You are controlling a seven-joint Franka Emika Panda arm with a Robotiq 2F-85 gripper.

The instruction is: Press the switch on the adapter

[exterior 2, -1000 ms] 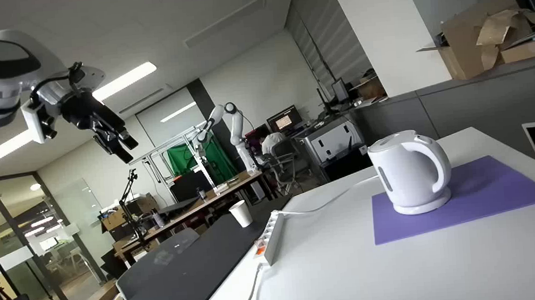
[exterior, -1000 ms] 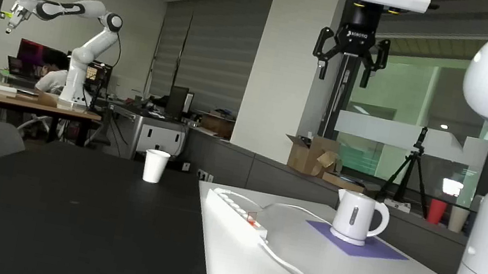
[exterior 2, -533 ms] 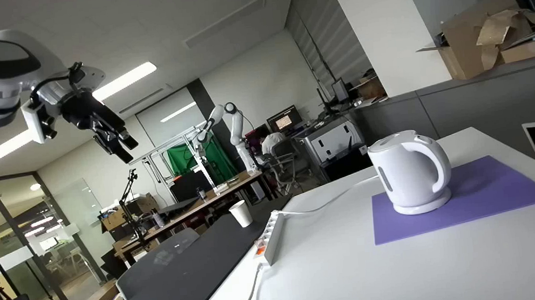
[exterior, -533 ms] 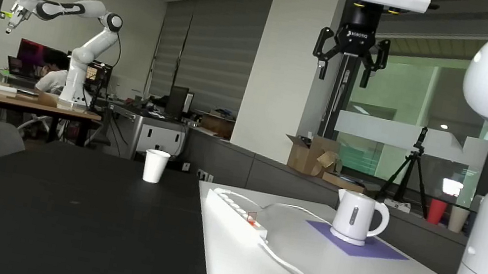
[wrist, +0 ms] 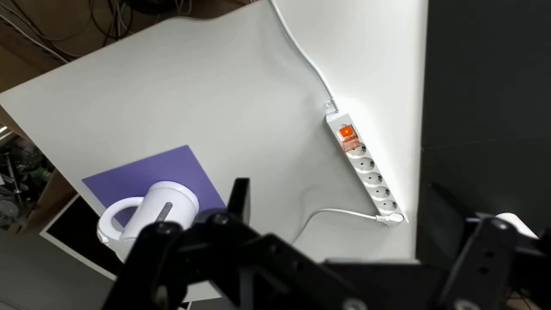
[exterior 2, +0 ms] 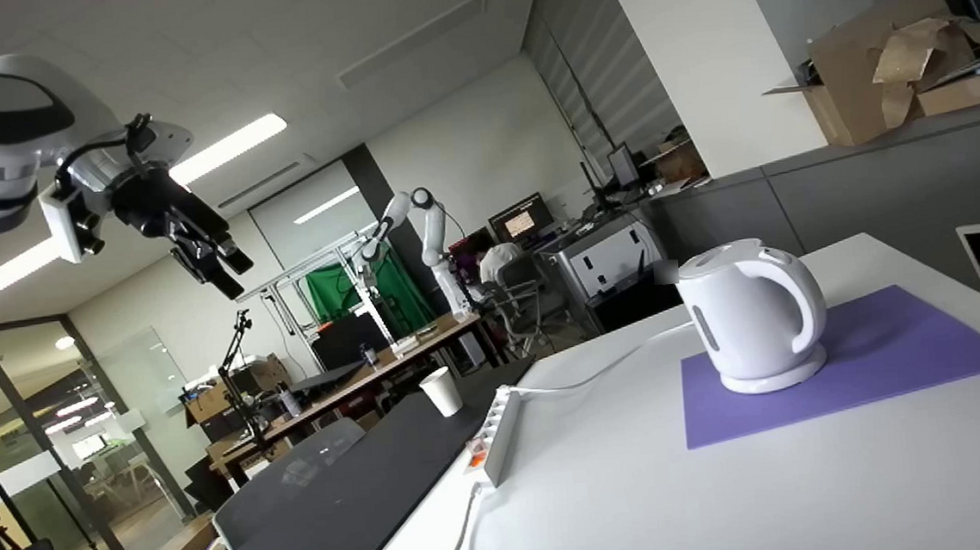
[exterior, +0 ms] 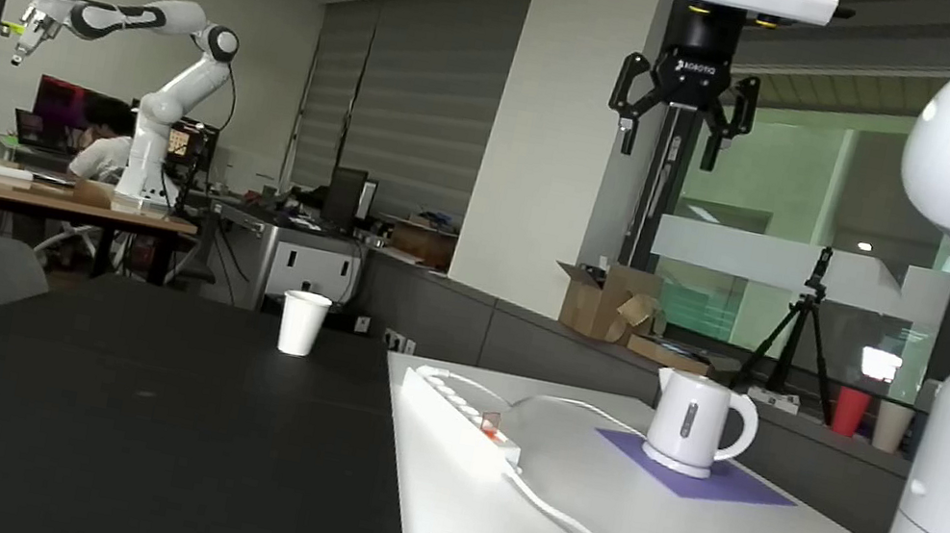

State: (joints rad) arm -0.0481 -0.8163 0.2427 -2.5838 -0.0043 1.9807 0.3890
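Observation:
The adapter, a long white power strip (wrist: 371, 178), lies on the white table near its edge beside the black table. It also shows in both exterior views (exterior: 458, 420) (exterior 2: 503, 436). The switch (wrist: 346, 131) is a bright orange button at the strip's cord end, with a clear reddish flap (wrist: 351, 144) raised beside it. The switch shows as a small orange spot in an exterior view (exterior 2: 477, 459). My gripper (exterior: 669, 149) is open and empty, pointing down high above the tables. In the wrist view my gripper (wrist: 338, 183) has its fingers wide apart, with the strip seen far below between them.
A white kettle (exterior: 689, 423) stands on a purple mat (exterior 2: 852, 401) on the white table. White cords (wrist: 305, 56) run from both ends of the strip, one with a plug (wrist: 391, 218). A white paper cup (exterior: 301, 324) stands on the black table (exterior: 135, 422).

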